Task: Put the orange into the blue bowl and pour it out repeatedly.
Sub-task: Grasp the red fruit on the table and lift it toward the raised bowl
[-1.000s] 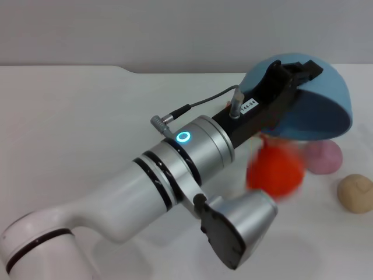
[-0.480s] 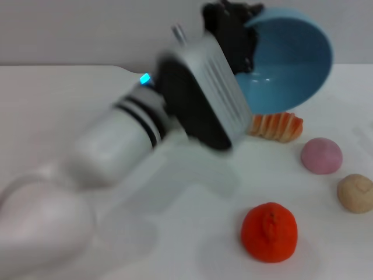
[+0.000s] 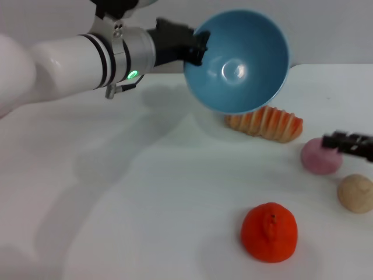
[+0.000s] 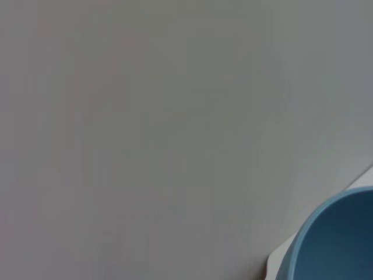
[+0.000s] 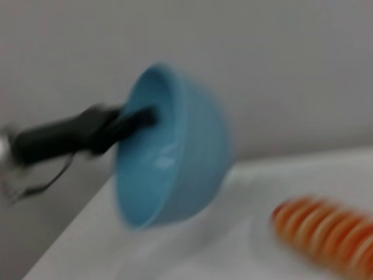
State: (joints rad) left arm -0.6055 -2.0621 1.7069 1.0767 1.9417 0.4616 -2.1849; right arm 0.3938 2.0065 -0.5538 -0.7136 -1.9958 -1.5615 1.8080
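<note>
Left claw (image 3: 195, 46) clamped on rim of glossy light-blue round bowl (image 3: 242, 64), held tipped in the air, empty. Bumpy red-orange round fruit (image 3: 269, 231) sits on white worktop (image 3: 145, 204), near edge. Right claw (image 3: 344, 142) over pink ball (image 3: 319, 158); grip state unclear.
</note>
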